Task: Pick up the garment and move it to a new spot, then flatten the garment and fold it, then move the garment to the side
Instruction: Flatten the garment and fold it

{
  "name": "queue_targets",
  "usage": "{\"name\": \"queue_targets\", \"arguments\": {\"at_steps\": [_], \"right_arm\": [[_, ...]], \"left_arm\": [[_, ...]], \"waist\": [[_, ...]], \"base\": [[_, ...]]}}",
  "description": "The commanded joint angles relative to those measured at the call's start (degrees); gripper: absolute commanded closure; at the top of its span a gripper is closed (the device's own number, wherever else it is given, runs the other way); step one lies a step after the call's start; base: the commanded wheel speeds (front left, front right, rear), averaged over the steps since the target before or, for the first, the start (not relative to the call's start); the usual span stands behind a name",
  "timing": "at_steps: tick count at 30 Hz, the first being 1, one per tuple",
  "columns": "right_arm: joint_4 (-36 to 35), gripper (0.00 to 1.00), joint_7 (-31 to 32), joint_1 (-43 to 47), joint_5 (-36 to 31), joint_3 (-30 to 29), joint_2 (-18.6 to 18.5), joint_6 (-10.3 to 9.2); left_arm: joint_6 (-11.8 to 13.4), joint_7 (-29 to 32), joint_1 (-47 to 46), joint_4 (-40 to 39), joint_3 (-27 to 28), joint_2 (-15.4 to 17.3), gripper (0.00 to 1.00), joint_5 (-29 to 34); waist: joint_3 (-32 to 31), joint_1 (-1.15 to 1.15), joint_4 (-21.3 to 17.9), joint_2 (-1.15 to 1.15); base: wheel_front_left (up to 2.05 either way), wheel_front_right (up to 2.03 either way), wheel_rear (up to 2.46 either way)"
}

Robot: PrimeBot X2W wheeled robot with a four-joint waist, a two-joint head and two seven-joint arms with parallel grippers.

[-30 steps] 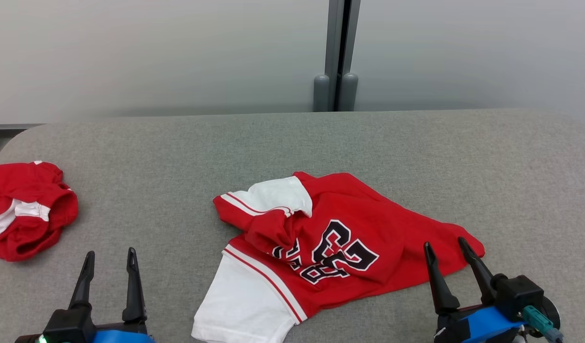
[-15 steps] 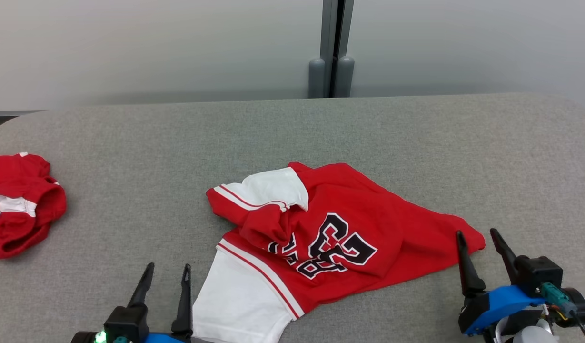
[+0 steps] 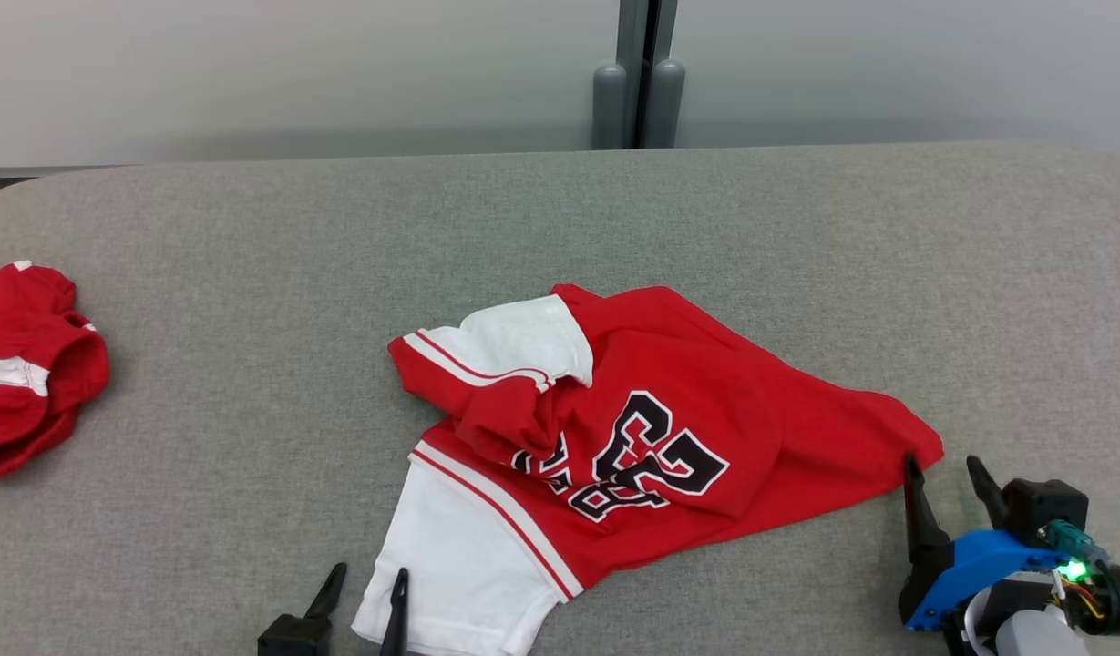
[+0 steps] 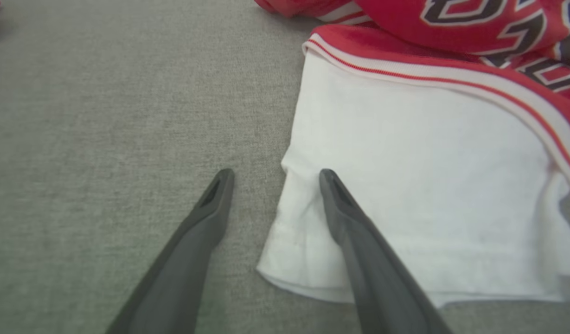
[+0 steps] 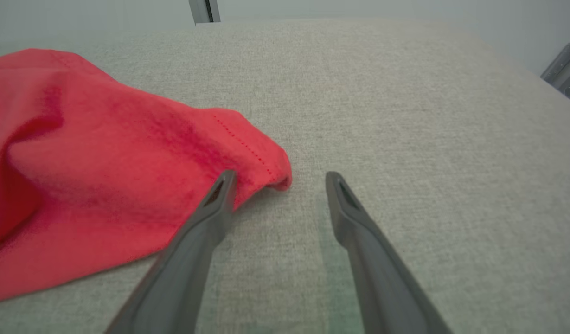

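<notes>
- Head view: the grey worktop [image 3: 250,273] carries the red-and-white garment [image 3: 687,401], rumpled at centre, its long axis running from 7 to 3 o'clock.
- Left end effector [image 3: 371,572], released, straddles the white sleeve [image 4: 405,185] edge at the garment's 7 o'clock end.
- Right end effector [image 3: 940,463], released, brackets the red corner [image 5: 261,162] at 3 o'clock; both arms look equally near.
</notes>
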Motion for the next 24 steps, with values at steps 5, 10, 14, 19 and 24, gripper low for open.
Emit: {"name": "queue_targets", "arguments": {"at_steps": [5,10,14,19,24], "right_arm": [[3.6,0.0,-0.2,-1.8,-0.2,0.4,0.2,0.01],[4.7,0.79,-0.2,-2.2,1.6,1.9,0.7,0.01],[2.7,1.0,-0.2,-2.2,4.1,3.1,0.9,0.01],[-1.5,1.0,-0.2,-2.0,6.6,5.3,1.0,0.01],[-7.6,1.0,-0.2,-2.7,11.1,8.9,1.2,0.01]], "left_arm": [[-0.1,0.4,-0.7,2.4,-2.5,0.1,0.0,-2.1],[-0.1,0.6,-0.3,4.6,-6.2,-0.2,0.61,-4.4],[-0.1,0.6,-1.4,5.6,-8.4,-0.1,1.0,-6.5],[-0.1,0.2,-3.7,1.4,-8.4,0.3,1.0,-11.0],[-0.1,0.1,-5.8,-6.9,-7.6,1.2,1.0,-16.1]], "waist": [[0.3,0.0,0.1,0.0],[-0.1,0.0,0.1,0.0],[-0.2,0.0,0.2,0.0],[-0.4,0.0,0.3,0.0],[-0.2,0.0,0.1,0.0]], "base": [[0.0,0.0,0.0],[0.0,0.0,0.0],[0.0,0.0,0.0],[0.0,0.0,0.0],[0.0,0.0,0.0]]}}
